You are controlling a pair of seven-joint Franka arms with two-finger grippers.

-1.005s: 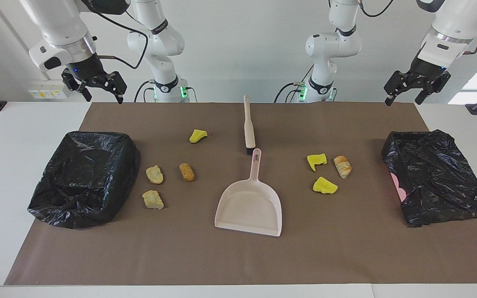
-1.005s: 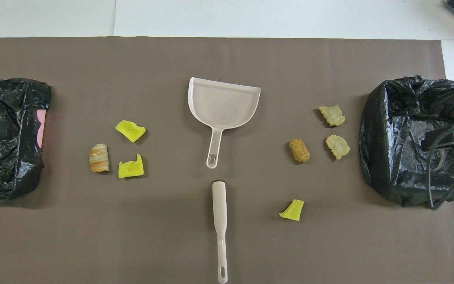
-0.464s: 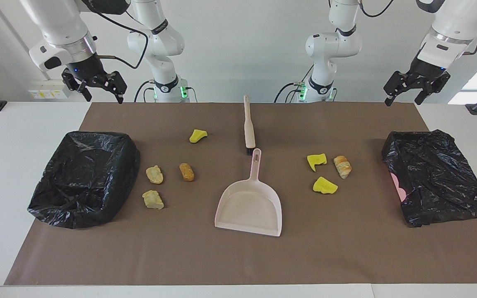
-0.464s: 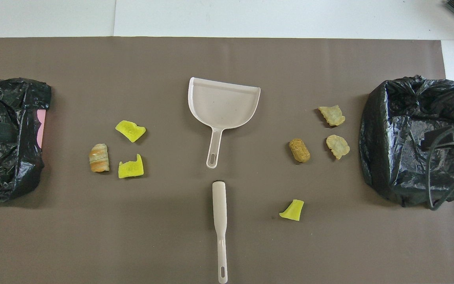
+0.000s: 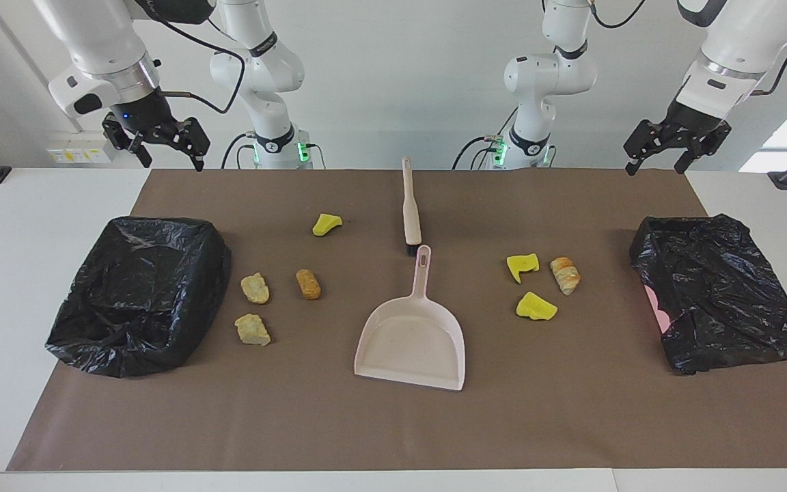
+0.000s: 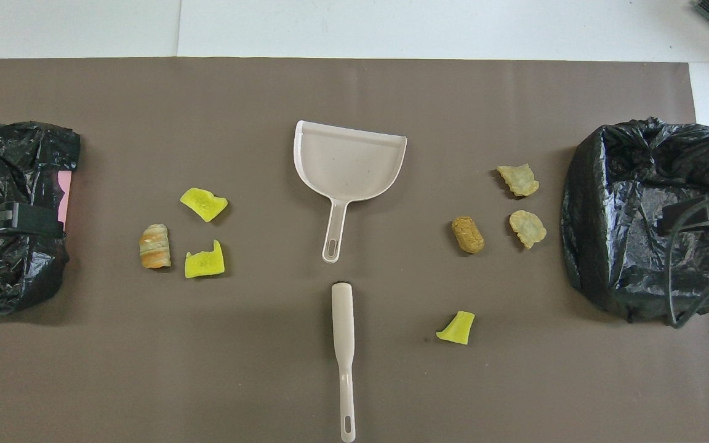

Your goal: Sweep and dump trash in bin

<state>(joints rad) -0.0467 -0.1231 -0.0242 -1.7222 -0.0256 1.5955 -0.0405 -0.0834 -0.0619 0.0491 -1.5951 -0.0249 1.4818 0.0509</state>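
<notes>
Writing: none can be read.
Bins: two black-bagged bins (image 5: 139,294) (image 5: 721,290), one at each end of the brown mat (image 5: 393,424); nothing can be made out inside them.
Dustpan (image 5: 412,338): mid-mat, holds nothing.
Brush (image 5: 410,208): nearer the robots, head just beside the dustpan's handle.
Trash: four lumps (image 5: 255,288) toward the right arm's end, three (image 5: 536,307) toward the left's.
Left gripper (image 5: 656,152): open, holding nothing, raised.
Right gripper (image 5: 169,152): open, holding nothing, raised.

Plain white wall (image 5: 393,82) up at 12 o'clock. White table (image 5: 38,205) under a brown mat (image 5: 393,424); daylight window (image 5: 786,140) at 3 o'clock.
</notes>
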